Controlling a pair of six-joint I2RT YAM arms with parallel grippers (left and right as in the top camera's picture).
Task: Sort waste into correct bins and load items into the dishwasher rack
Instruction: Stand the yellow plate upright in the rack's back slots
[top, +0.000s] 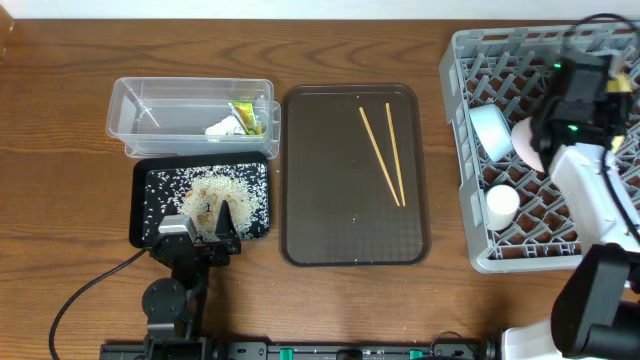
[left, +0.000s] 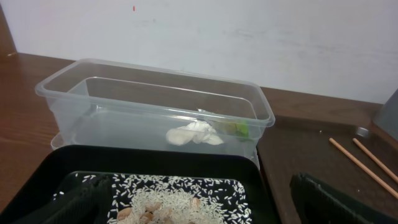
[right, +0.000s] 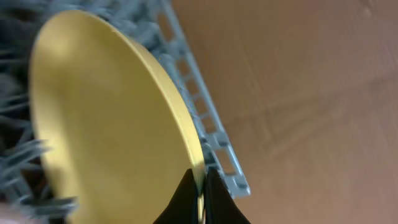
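With the right pincer (right: 200, 179) clamped only thinly on the rim of the tilted plate (right: 106, 118) by the rack (right: 214, 134) wall, the plate could swing and slip out onto the desk (right: 311, 93), while the left pincer (top: 212, 222) hangs apart over the black tray (top: 140, 200).

Robotics laboratory bench staged as a kitchen: a wood-grain worktop (top: 60, 200) against a bare white wall (left: 249, 37), with a left arm (top: 175, 290) and a right arm (top: 600, 200) mounted on an edge rail (top: 300, 352). A loose black cable (top: 100, 276) and a grey dishwasher rack (top: 520, 262) are also present.
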